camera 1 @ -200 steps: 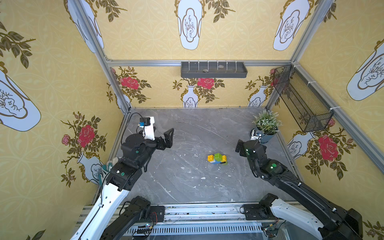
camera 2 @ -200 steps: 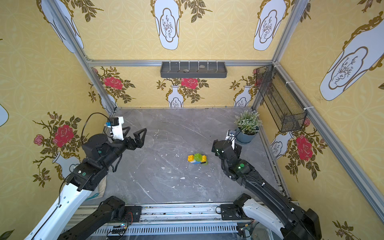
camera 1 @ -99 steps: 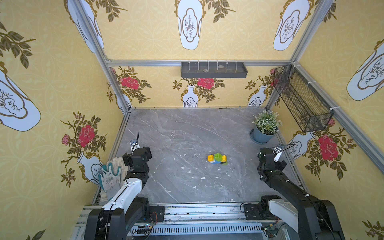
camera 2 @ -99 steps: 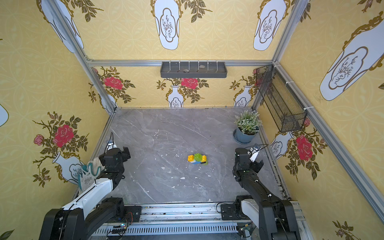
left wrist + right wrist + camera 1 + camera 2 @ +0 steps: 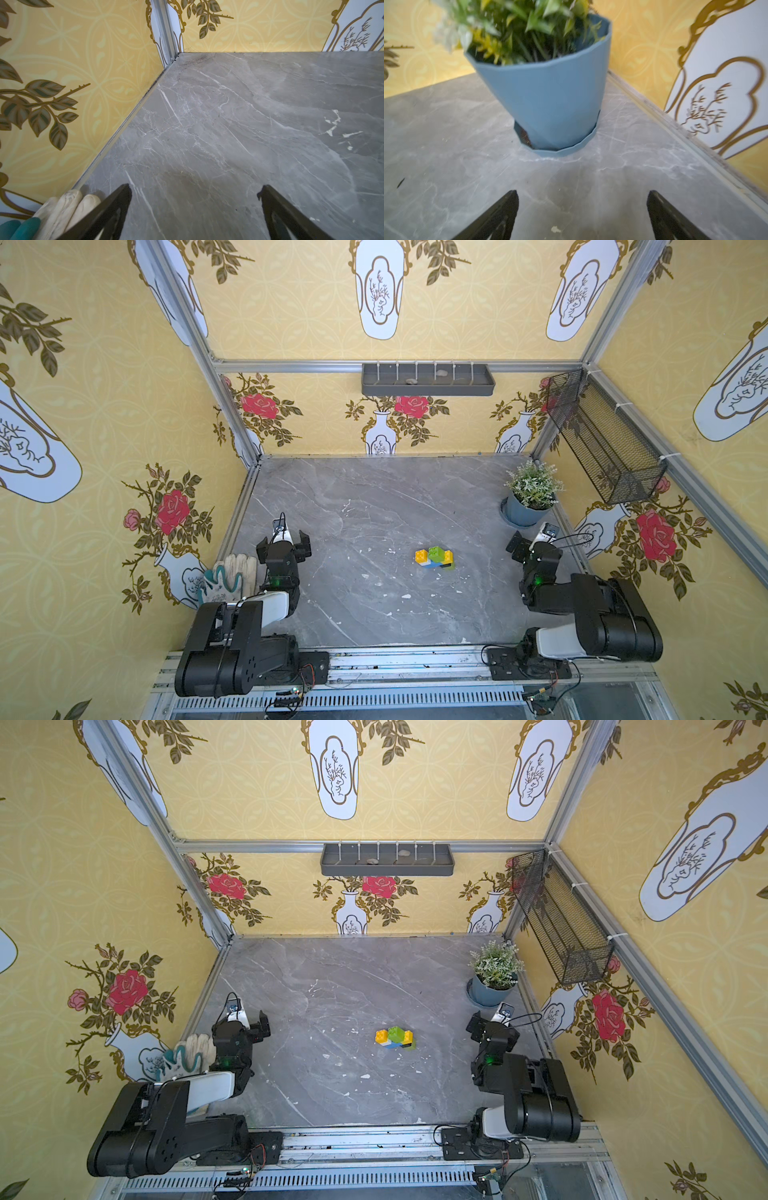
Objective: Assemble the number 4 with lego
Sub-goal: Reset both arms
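The number 4 lies joined mid-frame on the bench, looking finished, so nothing needs gripping: the left claw at lower left and right claw at lower right hang spread wide, empty, well clear.

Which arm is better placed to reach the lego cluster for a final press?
Right, likely. The right fingers rest nearer the number 4 than the left fingers; both pairs are open and empty. The right pair points at the potted plant, so it must turn.
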Tool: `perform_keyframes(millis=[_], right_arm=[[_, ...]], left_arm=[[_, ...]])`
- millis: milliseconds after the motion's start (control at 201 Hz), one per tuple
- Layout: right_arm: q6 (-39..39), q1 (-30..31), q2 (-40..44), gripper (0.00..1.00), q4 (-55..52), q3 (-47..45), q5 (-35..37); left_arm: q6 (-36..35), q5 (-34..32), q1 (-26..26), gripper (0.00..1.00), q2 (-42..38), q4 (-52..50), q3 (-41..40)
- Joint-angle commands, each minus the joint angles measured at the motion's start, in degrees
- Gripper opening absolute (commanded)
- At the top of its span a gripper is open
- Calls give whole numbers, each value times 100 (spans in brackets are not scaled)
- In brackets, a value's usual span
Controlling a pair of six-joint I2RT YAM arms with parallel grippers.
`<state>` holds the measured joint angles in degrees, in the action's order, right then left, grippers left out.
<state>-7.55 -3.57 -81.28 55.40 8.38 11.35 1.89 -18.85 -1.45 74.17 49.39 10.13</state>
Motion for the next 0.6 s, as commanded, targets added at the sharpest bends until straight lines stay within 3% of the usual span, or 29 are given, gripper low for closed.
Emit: perform_keyframes(millis=[0, 70, 139, 593], right_arm=[[90, -67, -140, 98, 916, -42, -438], [54, 26, 59, 97, 304, 88, -258], [158, 48, -119, 97, 731, 23, -224], [167, 138, -64, 98, 578, 58, -107]], left_arm=[[-154, 241, 6, 100, 119, 792, -70], [-165, 214, 13, 100, 98, 838, -103], [-158, 169, 5, 100, 61, 861, -133], [-189, 268, 4, 100, 80, 853, -117]])
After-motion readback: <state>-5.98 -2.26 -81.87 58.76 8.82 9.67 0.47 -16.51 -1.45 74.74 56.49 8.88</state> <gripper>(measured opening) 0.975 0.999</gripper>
